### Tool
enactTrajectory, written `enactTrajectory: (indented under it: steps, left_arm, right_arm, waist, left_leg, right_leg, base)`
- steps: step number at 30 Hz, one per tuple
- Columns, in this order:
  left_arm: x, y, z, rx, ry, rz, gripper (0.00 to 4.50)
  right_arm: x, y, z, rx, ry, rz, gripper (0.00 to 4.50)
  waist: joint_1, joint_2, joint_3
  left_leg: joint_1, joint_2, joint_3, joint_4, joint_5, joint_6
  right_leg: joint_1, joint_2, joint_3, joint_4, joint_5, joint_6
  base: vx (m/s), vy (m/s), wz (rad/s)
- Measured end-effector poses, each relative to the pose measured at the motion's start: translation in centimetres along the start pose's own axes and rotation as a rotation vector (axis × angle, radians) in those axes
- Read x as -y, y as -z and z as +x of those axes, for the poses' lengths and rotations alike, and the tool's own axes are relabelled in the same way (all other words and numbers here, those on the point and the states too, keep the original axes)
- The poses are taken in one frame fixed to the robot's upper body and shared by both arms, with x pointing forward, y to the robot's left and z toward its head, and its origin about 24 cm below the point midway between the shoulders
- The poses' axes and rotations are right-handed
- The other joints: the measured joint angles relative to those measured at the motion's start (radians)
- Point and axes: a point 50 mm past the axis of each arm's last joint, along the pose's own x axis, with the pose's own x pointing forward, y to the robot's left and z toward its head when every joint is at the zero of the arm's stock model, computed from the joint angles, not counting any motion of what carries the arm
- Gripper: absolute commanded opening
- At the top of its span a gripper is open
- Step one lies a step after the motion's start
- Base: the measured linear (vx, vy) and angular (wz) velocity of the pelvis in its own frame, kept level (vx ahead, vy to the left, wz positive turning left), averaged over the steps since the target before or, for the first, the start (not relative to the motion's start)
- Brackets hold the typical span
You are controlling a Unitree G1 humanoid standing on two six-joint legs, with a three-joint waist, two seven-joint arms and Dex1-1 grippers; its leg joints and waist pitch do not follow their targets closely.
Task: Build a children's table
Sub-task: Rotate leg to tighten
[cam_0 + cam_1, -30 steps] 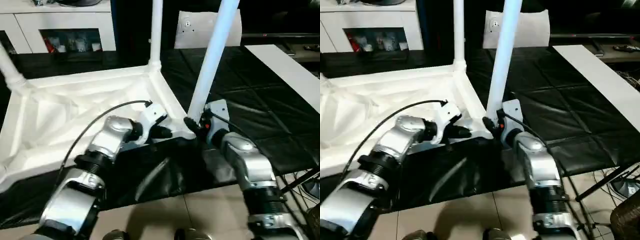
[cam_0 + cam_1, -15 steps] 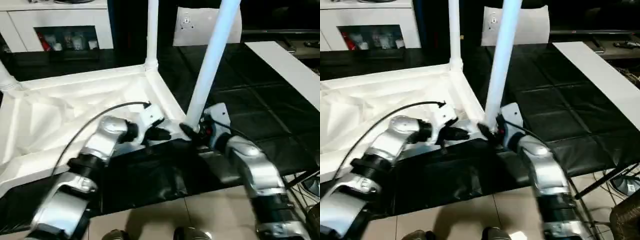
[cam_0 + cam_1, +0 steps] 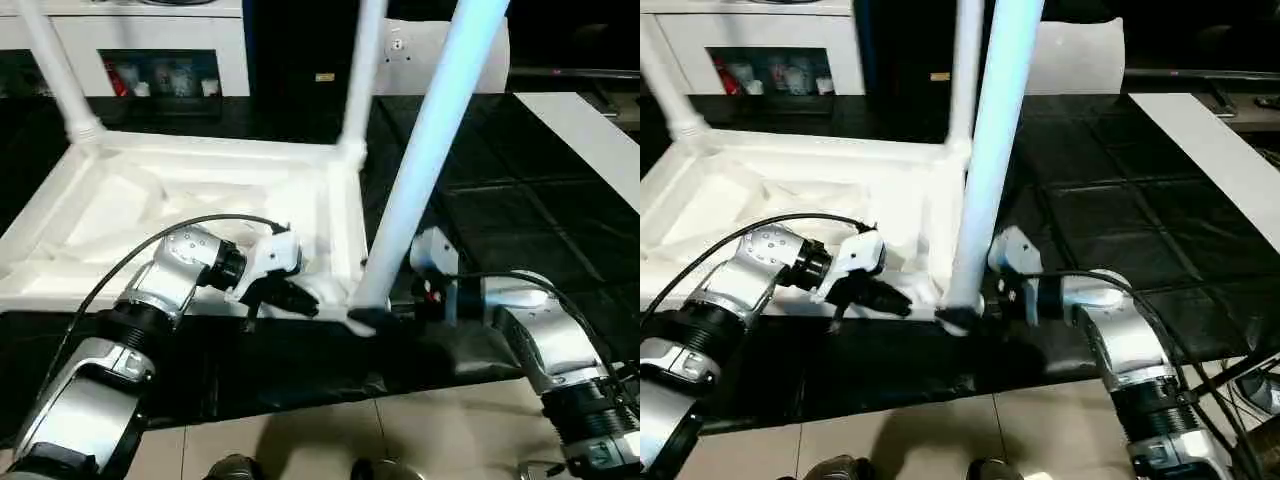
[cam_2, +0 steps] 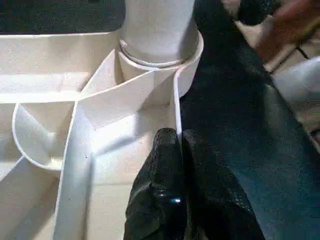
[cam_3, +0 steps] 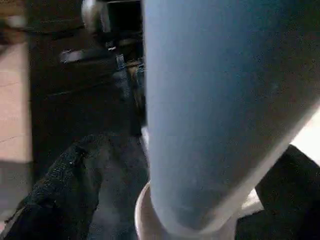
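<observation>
The white table top [image 3: 150,200] lies upside down on the black mat, ribs up. Two legs stand in its far corner sockets [image 3: 362,70] [image 3: 55,65]. A third leg [image 3: 425,170] leans in the near right corner socket [image 4: 160,60]. My left gripper [image 3: 300,300] is shut on the thin near rim just beside that socket, its black fingers [image 4: 167,150] pinching the wall. My right gripper [image 3: 372,320] reaches in from the right and is open around the base of the leaning leg [image 5: 215,100], with one finger [image 5: 65,200] on either side.
The black mat [image 3: 500,200] ends close to me, with tiled floor [image 3: 300,440] below its edge. A long white board [image 3: 585,130] lies at the right. A white cabinet [image 3: 150,50] and a white panel [image 3: 400,45] stand behind. Cables [image 3: 1240,380] hang at the lower right.
The table top has been turned, bringing the far left leg further into view. My right forearm has swung round and now reaches the leg's base from the right. My left gripper keeps its hold.
</observation>
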Motion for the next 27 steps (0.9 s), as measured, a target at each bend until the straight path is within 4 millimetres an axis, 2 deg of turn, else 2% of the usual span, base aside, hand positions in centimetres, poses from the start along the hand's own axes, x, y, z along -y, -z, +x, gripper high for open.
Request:
enactTrajectory:
  steps: [3, 5, 8, 9, 11, 12, 15, 18, 21, 24, 25, 27]
  left_arm:
    - [0.14, 0.14, -0.22, -0.007, 0.026, 0.007, 0.0]
    - [0.18, 0.23, -0.4, -0.012, 0.044, 0.01, 0.0]
    - [0.24, 0.34, -0.6, -0.013, 0.062, 0.011, 0.0]
    - [0.25, 0.32, -0.58, -0.013, 0.064, 0.014, 0.0]
    - [0.27, 0.29, -0.58, -0.012, 0.07, 0.017, 0.0]
    - [0.28, 0.28, -0.58, -0.012, 0.072, 0.017, 0.0]
    - [0.31, 0.27, -0.59, -0.011, 0.079, 0.018, 0.0]
    - [0.32, 0.27, -0.59, -0.011, 0.081, 0.019, 0.0]
    - [0.32, 0.27, -0.6, -0.011, 0.081, 0.019, 0.0]
    - [0.36, 0.28, -0.61, -0.012, 0.088, 0.02, 0.0]
    - [0.37, 0.29, -0.62, -0.012, 0.09, 0.02, 0.0]
    - [0.38, 0.3, -0.63, -0.013, 0.092, 0.02, 0.0]
  right_arm:
    - [0.08, -0.17, -0.27, -0.007, -0.041, -0.007, 4.07]
    - [0.14, -0.04, -0.38, -0.024, -0.072, -0.008, 3.76]
    - [0.15, 0.04, -0.34, -0.033, -0.105, -0.009, 3.66]
    - [0.2, 0.12, -0.34, -0.035, -0.108, -0.005, 3.42]
    - [0.17, 0.23, -0.26, -0.038, -0.122, -0.005, 3.27]
    - [0.17, 0.23, -0.27, -0.037, -0.125, -0.009, 3.27]
    - [0.29, 0.23, -0.28, -0.037, -0.13, -0.013, 2.88]
    - [0.33, 0.46, -0.3, -0.04, -0.13, -0.005, 2.75]
    - [0.28, 0.46, -0.3, -0.039, -0.14, -0.005, 2.38]
    - [0.25, 0.47, -0.3, -0.039, -0.146, -0.005, 2.24]
    - [0.22, 0.48, -0.28, -0.039, -0.15, -0.003, 2.04]
    - [0.19, 0.5, -0.24, -0.039, -0.152, 0.001, 1.97]
  waist:
    - [0.003, 0.0, 0.0]
    - [0.005, 0.0, 0.0]
    - [0.006, -0.001, 0.0]
    - [0.007, -0.001, 0.0]
    - [0.008, -0.001, 0.0]
    - [0.008, -0.001, 0.0]
    - [0.008, -0.001, 0.0]
    - [0.009, -0.001, 0.0]
    - [0.009, -0.001, 0.0]
    - [0.011, -0.001, 0.0]
    - [0.012, -0.001, 0.0]
    - [0.013, -0.001, 0.0]
  left_leg:
    - [0.0, 0.0, 0.0, 0.0, 0.0, 0.0]
    - [0.0, 0.0, 0.0, 0.0, 0.0, 0.0]
    - [0.0, 0.0, 0.0, 0.0, 0.0, 0.0]
    - [0.0, 0.0, 0.0, 0.0, 0.0, 0.0]
    - [0.0, 0.0, 0.0, 0.0, 0.0, 0.0]
    - [0.0, 0.0, 0.0, 0.0, 0.0, 0.0]
    - [0.0, 0.001, 0.0, 0.0, 0.0, 0.0]
    - [0.0, 0.001, 0.0, 0.0, 0.0, 0.0]
    - [0.0, 0.001, 0.0, 0.0, 0.0, 0.0]
    - [0.0, 0.001, 0.0, 0.0, 0.0, 0.0]
    - [0.0, 0.001, 0.0, 0.0, 0.0, 0.0]
    - [0.0, 0.001, 0.0, 0.0, 0.0, 0.0]
  right_leg:
    - [0.0, 0.0, 0.0, 0.0, 0.0, 0.0]
    - [0.0, 0.0, 0.0, 0.0, 0.0, 0.0]
    - [0.0, 0.0, 0.0, 0.001, 0.0, 0.0]
    - [0.0, 0.0, 0.0, 0.001, 0.0, 0.0]
    - [0.0, 0.0, 0.0, 0.001, 0.001, -0.002]
    - [0.0, 0.0, 0.0, 0.001, 0.001, -0.002]
    - [0.0, 0.0, -0.001, 0.002, 0.002, -0.003]
    - [0.0, 0.0, -0.001, 0.002, 0.002, -0.003]
    - [0.0, 0.0, -0.001, 0.002, 0.002, -0.003]
    - [0.0, 0.0, -0.001, 0.002, 0.002, -0.003]
    - [0.0, 0.0, -0.001, 0.002, 0.002, -0.003]
    - [0.0, 0.0, -0.001, 0.002, 0.002, -0.003]
  base:
    - [0.0, 0.0, 0.0]
    - [0.0, 0.0, 0.0]
    - [0.0, 0.0, 0.0]
    - [0.0, 0.0, 0.0]
    - [0.0, 0.0, 0.0]
    - [0.0, 0.0, 0.0]
    - [0.0, 0.0, 0.0]
    - [0.0, 0.0, 0.0]
    - [0.0, 0.0, 0.0]
    - [0.0, 0.0, 0.0]
    - [0.0, 0.0, 0.0]
    - [0.0, 0.0, 0.0]
